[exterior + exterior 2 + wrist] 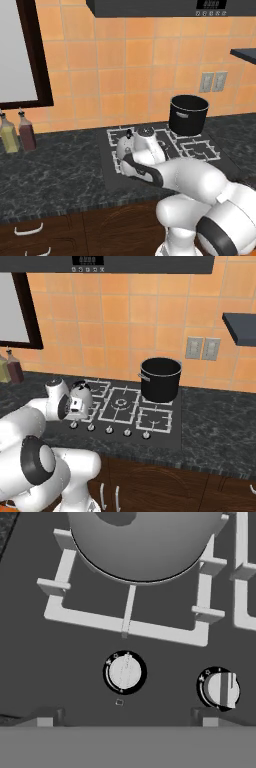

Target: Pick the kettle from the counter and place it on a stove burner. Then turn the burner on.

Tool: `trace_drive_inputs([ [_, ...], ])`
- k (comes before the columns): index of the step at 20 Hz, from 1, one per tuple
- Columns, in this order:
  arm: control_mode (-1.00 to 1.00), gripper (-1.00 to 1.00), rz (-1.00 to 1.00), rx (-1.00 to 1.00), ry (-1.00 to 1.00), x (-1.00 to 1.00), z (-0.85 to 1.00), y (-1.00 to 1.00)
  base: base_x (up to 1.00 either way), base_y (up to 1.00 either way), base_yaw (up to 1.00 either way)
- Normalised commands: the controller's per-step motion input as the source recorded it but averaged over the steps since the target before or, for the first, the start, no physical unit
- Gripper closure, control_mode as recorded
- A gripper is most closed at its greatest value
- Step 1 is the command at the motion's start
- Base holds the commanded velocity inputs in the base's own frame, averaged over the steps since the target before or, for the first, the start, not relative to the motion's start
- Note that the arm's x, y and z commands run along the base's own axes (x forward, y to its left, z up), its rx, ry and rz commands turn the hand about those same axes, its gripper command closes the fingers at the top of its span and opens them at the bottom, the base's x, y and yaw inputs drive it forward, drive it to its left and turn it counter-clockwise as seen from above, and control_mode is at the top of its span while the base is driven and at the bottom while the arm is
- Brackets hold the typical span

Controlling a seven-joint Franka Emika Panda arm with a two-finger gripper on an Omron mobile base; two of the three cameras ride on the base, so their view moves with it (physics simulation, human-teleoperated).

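Observation:
The silver kettle (142,542) sits on the front-left grate of the stove burner (125,628); its dome (80,389) also shows just behind my hand, and from the other side the kettle (145,133) peeks over the wrist. My gripper (125,719) is open and holds nothing. It hangs over the cooktop's front strip, pointing down. The leftmost silver knob (125,672) lies between the two fingertips (47,717) and slightly beyond them, untouched. A second knob (220,689) is to its right.
The large black pot (188,115) stands on the back-right grate (160,378). Two bottles (17,132) stand at the far left of the black counter (55,170). More counter (215,426) runs right of the cooktop. A dark shelf (240,321) juts out at the upper right.

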Motion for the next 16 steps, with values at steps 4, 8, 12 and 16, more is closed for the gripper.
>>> trace_drive_inputs([
  [4, -1.00, -1.00, 0.00, 0.00, 0.06, -0.01, -0.33, 0.01, 0.00, 0.00, 0.00],
  [8, -1.00, -1.00, 0.00, 0.00, -0.01, 0.06, -0.10, 0.00, 0.00, 0.00, 0.00],
  [12, -1.00, -1.00, 0.00, 0.00, 0.00, 0.06, -0.11, 0.00, 0.00, 0.00, 0.00],
  [16, -1.00, -1.00, 0.00, 0.00, -0.05, 0.05, -0.21, 0.00, 0.00, 0.00, 0.00],
])
